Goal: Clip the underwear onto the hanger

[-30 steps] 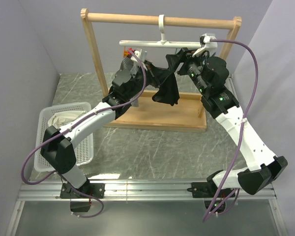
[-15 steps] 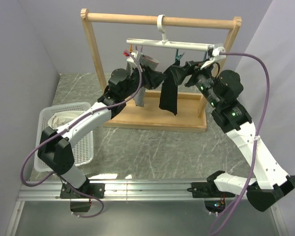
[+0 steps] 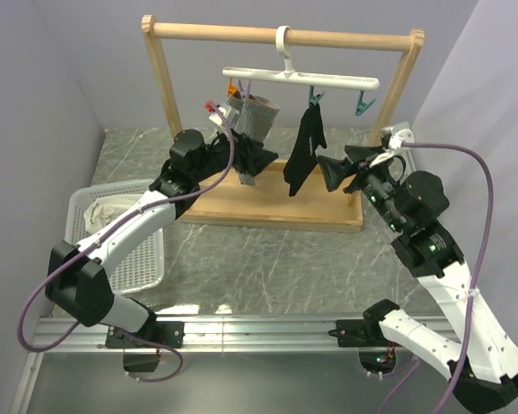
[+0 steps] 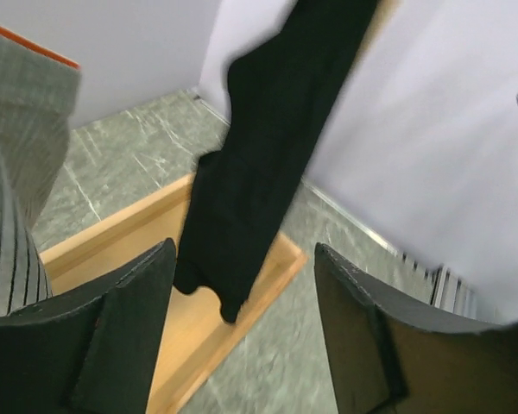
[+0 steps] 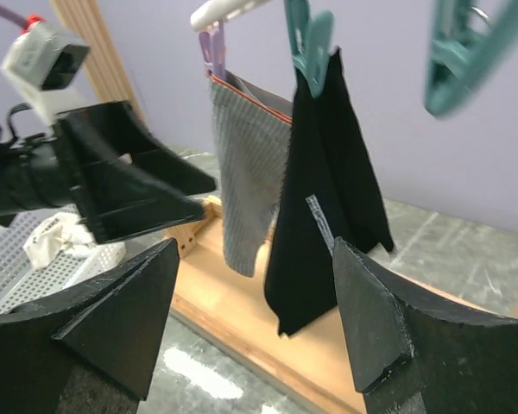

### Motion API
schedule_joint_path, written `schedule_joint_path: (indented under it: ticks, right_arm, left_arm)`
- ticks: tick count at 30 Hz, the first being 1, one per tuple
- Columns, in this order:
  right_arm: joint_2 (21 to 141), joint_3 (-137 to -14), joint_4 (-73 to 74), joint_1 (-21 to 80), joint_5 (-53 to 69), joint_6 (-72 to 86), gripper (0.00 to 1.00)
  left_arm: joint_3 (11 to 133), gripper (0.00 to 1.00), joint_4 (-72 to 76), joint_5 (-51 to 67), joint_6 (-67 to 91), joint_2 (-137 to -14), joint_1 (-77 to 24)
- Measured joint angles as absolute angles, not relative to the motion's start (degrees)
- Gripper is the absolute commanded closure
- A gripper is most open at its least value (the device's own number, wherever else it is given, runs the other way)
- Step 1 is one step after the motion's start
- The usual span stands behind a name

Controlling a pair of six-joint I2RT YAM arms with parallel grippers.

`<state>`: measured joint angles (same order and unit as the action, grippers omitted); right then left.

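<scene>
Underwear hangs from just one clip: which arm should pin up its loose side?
Probably right. The right gripper, open, sits beside the underwear, below the free teal clip; the left gripper is over by the grey garment.

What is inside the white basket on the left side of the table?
A cream-white cloth lies bunched at the far end of the white basket. The left arm crosses over the basket's middle, so anything under it is hidden.
</scene>
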<state>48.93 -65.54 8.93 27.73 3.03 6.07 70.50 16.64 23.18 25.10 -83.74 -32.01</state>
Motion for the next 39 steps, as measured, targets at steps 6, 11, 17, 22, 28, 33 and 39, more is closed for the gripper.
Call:
schedule_joint_path:
  ticks: [6,11,17,22,28,33,39]
  right_arm:
    - [44.10,-62.04,11.57,27.62,-0.91,6.44,0.23]
    - [43.29,-61.47,13.52,24.27,-2.11,8.34,0.27]
    - [44.62,-61.84,16.05,17.72,-0.64,11.29,0.36]
    - [46.44,-61.78,18.26,13.32,1.65,14.59,0.51]
    - [46.28,-58.85,18.02,12.47,3.99,17.91,0.53]
    - [46.35,-54.52,16.82,12.47,4.58,20.14,0.52]
    - [46.70,-49.76,12.38,12.40,5.65,20.53,0.50]
  left_arm:
    - [66.02,0.24,15.53,31.18,17.98,-79.35,-31.92]
    - [65.08,0.24,15.18,36.69,12.88,-78.04,-32.49]
    - [63.22,0.37,16.16,35.55,8.78,-76.95,-36.12]
    - [63.51,0.43,16.23,26.52,6.66,-77.52,-43.22]
    - [66.83,0.22,15.14,13.82,9.41,-82.39,-47.92]
    - [70.52,0.23,14.61,4.47,12.93,-87.85,-49.10]
    - [79.05,0.33,12.78,-4.40,14.37,-97.86,-49.95]
